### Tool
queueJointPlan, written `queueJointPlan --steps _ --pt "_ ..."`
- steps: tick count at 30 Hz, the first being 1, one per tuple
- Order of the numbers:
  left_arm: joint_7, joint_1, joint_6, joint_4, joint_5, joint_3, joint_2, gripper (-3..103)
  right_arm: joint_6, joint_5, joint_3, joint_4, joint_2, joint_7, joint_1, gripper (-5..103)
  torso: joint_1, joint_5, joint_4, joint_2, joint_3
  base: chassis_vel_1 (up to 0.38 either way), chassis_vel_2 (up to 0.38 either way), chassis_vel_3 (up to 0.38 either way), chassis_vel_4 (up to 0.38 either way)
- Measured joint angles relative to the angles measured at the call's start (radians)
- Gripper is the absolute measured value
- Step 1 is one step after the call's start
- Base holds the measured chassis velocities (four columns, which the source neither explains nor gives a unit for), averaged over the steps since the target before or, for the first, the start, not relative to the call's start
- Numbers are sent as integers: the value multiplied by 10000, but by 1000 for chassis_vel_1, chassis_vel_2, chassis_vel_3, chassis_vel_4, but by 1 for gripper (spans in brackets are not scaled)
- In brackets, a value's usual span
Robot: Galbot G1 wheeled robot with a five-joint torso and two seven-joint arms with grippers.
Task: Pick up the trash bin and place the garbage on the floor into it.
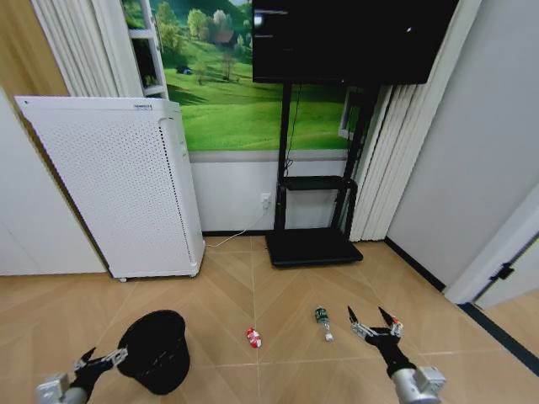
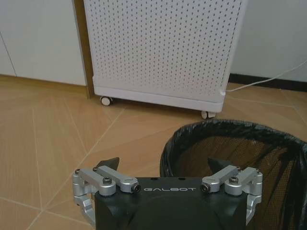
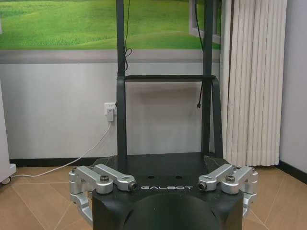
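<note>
Wood floor [image 1: 278, 286], trash bin [image 1: 158, 349], perhaps wrapper [image 1: 253, 337]

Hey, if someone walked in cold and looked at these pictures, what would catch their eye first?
Probably the big white perforated appliance against the wall on the robot's left, and the dark screen on its black stand before the green meadow mural. On the wooden floor, the black trash bin stands beside the open left gripper, with a red-and-white wrapper and a green bottle near the open right gripper.
</note>
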Motion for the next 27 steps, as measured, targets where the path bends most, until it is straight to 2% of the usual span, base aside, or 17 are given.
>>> queueJointPlan --steps 7,13,22,27 --pt "-116 -184 299 267 29 168 -149 100 -2 -15 -10 104 -67 98 -61 100 1 0 2 9 6 0 0 0 0" --pt "-421 -246 1401 31 -123 145 -161 100 -31 -125 -116 187 -91 216 -63 100 2 3 1 17 12 0 0 0 0" --pt "-732 -613 2099 42 -554 128 81 100 -37 -221 -194 175 -38 230 -91 100 3 1 2 22 17 0 0 0 0" --pt "-754 -697 2223 70 -592 153 145 100 -34 -221 -191 164 -39 228 -98 100 4 1 0 23 17 0 0 0 0"
